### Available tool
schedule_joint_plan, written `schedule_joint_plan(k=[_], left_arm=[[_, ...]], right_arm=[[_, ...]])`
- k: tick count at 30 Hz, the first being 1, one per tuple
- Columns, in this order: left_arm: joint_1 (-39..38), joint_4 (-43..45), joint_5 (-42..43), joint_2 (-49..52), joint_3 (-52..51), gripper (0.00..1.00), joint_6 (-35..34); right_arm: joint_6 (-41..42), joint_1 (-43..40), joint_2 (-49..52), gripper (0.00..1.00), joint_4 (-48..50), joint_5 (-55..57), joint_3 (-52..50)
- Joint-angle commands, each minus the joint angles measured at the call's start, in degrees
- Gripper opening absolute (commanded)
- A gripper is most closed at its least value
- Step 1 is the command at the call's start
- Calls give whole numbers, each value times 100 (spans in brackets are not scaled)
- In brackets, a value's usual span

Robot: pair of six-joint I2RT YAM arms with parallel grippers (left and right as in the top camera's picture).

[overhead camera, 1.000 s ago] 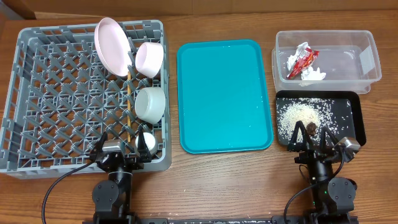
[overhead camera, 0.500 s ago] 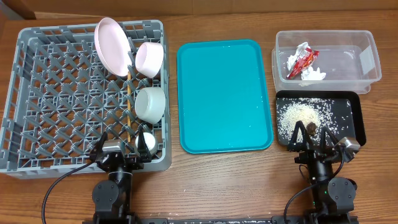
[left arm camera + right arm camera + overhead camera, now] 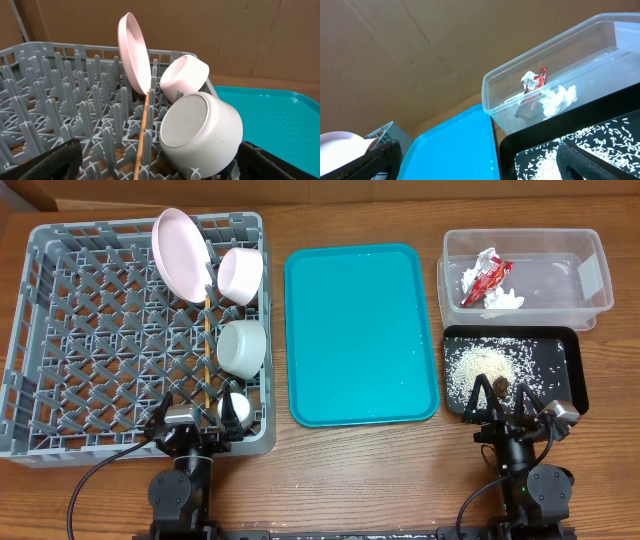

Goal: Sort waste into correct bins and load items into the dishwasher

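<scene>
Overhead view: the large square grey plastic dish rack (image 3: 90,340) occupies the left of the frame on the wooden bench (image 3: 360,470). Along its right side, from upper to lower frame, stand a round pale plate (image 3: 178,255) tilted on edge, a pale pink bowl (image 3: 241,274) on its side just beside the plate, a whitish bowl (image 3: 242,346) below it, and a small white cup (image 3: 235,408) near the rack's lower right corner. A pair of thin wooden chopsticks (image 3: 207,340) lies vertically across the lattice, left of the bowls. The flat teal serving tray (image 3: 360,330) sits at centre frame. At upper right, the clear plastic rectangular tub (image 3: 590,275) contains the crinkled red snack wrapper (image 3: 488,277) and crumpled white tissue (image 3: 506,301). Directly below it, the shallow black rectangular tray (image 3: 565,370) holds loose white rice grains (image 3: 475,368) and a small brown food lump (image 3: 499,385). The left gripper (image 3: 195,418), at the rack's lower edge, has its fingers spread fully apart, holding nothing. The right gripper (image 3: 510,408), at the black tray's lower edge, likewise shows fingers spread wide and empty.
</scene>
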Motion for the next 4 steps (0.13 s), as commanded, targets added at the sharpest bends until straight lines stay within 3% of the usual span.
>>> schedule_joint_plan(k=[1, 4], left_arm=[[35, 11, 48, -63, -26, 100, 155], [35, 11, 48, -63, -26, 100, 153]], right_arm=[[-42, -15, -68, 100, 35, 13, -61], [-42, -15, -68, 100, 35, 13, -61]])
